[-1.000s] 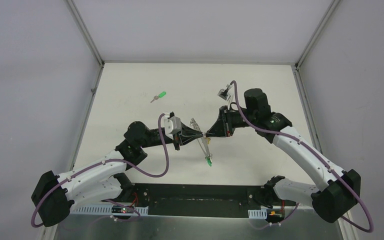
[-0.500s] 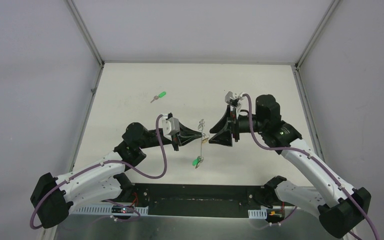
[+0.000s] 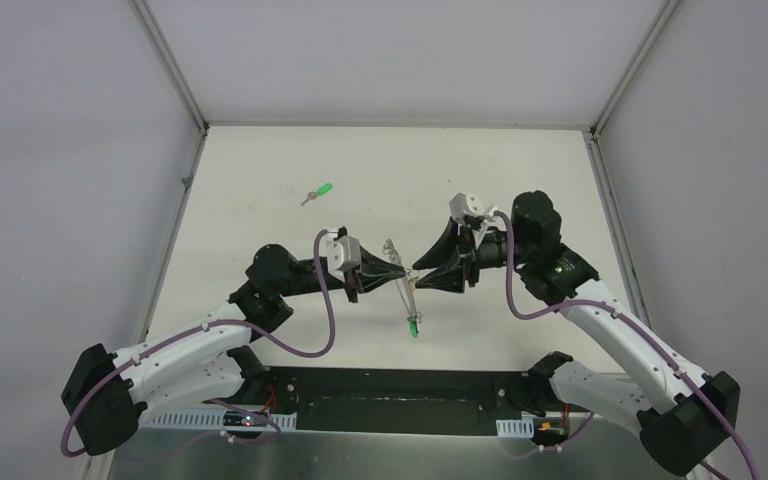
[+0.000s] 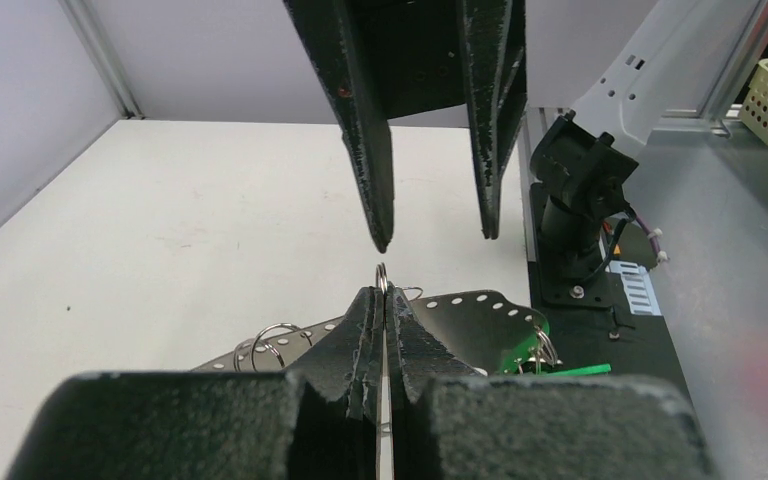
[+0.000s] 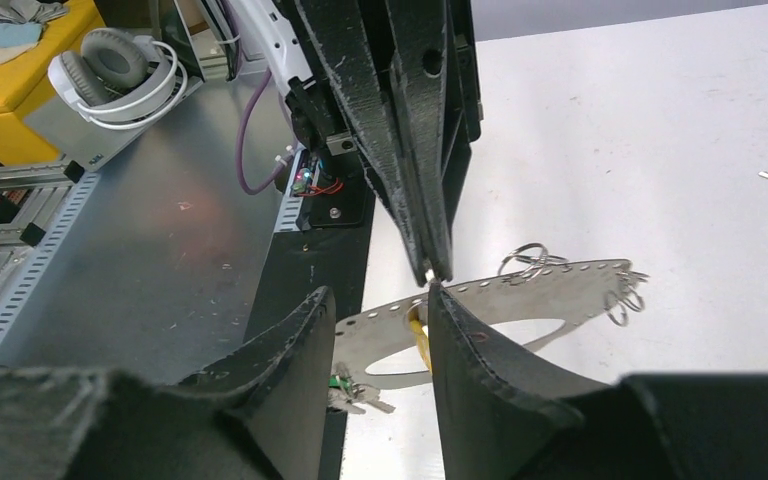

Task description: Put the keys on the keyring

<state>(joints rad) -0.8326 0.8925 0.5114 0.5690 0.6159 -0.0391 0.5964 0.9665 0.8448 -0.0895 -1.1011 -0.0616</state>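
The keyring (image 3: 407, 298) is a thin grey metal band with holes and small split rings, hanging in the air. My left gripper (image 3: 402, 270) is shut on one small ring (image 4: 381, 272) at its top edge. A green key (image 3: 415, 326) dangles from its low end, and a yellow key (image 5: 419, 340) hangs from it beside my right finger. My right gripper (image 5: 378, 292) is open, its tips facing the left gripper's tip (image 5: 435, 268) and the keyring. A second green key (image 3: 318, 192) lies loose on the table at the far left.
Both arms meet above the white table's (image 3: 260, 170) middle. A black base plate (image 3: 390, 385) with the arm mounts runs along the near edge. Grey walls enclose the table on three sides. Outside the cell a headset (image 5: 120, 75) lies on a metal bench.
My right gripper let go at the left gripper's tip, opened, drew back to the right, then came in close again. The keyring and its green key swung left and back.
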